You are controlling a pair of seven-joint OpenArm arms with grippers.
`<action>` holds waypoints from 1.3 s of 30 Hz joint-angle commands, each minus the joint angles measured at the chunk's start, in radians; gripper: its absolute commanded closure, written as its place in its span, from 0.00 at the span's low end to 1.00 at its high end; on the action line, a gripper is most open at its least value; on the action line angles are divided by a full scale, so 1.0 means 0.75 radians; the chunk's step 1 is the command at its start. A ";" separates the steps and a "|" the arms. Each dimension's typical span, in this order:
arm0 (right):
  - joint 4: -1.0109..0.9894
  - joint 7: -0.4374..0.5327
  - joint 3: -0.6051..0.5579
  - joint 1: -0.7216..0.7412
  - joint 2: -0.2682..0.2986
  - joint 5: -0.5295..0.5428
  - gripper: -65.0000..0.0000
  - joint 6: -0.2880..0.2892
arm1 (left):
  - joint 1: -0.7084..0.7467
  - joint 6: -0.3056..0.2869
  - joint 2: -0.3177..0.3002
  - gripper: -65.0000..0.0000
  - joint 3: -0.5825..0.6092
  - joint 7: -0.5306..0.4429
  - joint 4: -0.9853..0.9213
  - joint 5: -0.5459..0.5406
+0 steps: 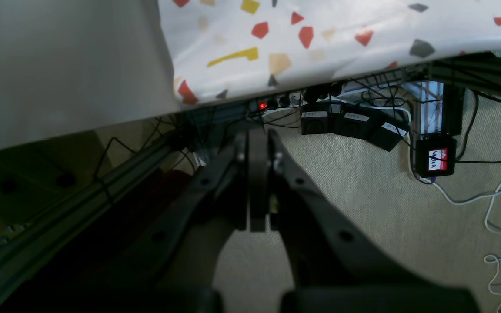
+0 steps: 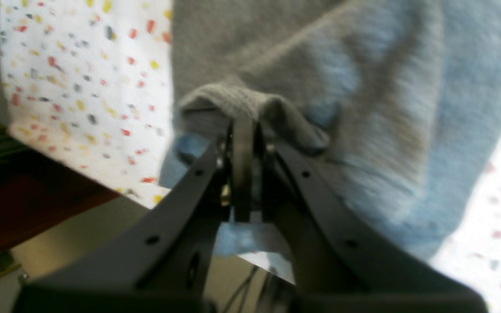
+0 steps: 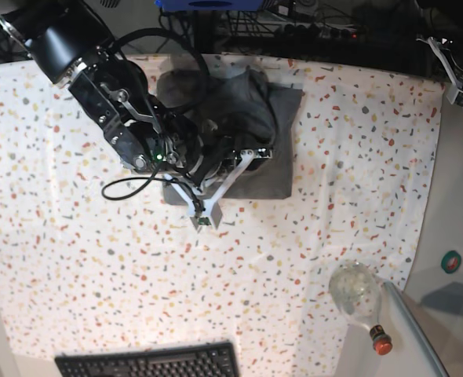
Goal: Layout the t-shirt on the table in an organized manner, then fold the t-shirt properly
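on the flecked white table (image 3: 74,259), right gripper (image 2: 242,126) clamped on soft heather-grey t-shirt (image 3: 275,141) fold — left gripper (image 1: 257,139) closed, empty

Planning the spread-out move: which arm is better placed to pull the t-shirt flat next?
Right. The right gripper is shut on a fold of the t-shirt, while the left gripper is shut and empty, beyond the table edge.
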 commanded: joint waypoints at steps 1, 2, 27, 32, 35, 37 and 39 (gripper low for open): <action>0.024 0.023 0.003 0.038 -0.016 0.003 1.00 0.012 | 0.007 -0.001 -0.029 1.00 -0.013 -0.010 0.014 -0.003; 0.020 0.017 0.003 0.050 -0.031 0.003 1.00 0.012 | 0.007 -0.001 -0.029 1.00 -0.013 -0.010 0.014 -0.003; -0.361 0.264 -0.271 0.299 -0.202 0.003 1.00 0.016 | 0.005 -0.001 -0.023 1.00 -0.007 -0.010 0.014 -0.003; -0.439 0.373 -0.294 0.316 -0.247 0.003 1.00 0.016 | 0.003 -0.001 -0.025 1.00 -0.009 -0.010 -0.037 -0.003; -0.469 0.430 -0.296 0.318 -0.276 0.003 1.00 0.016 | 0.003 -0.001 -0.025 1.00 -0.009 -0.010 -0.039 -0.003; -0.467 0.461 -0.300 0.318 -0.288 0.003 0.93 0.016 | 0.003 -0.001 -0.025 1.00 -0.009 -0.010 -0.039 -0.003; -0.433 0.467 -0.302 0.320 -0.286 0.001 0.84 0.016 | 0.003 -0.001 -0.025 1.00 -0.009 -0.012 -0.039 -0.003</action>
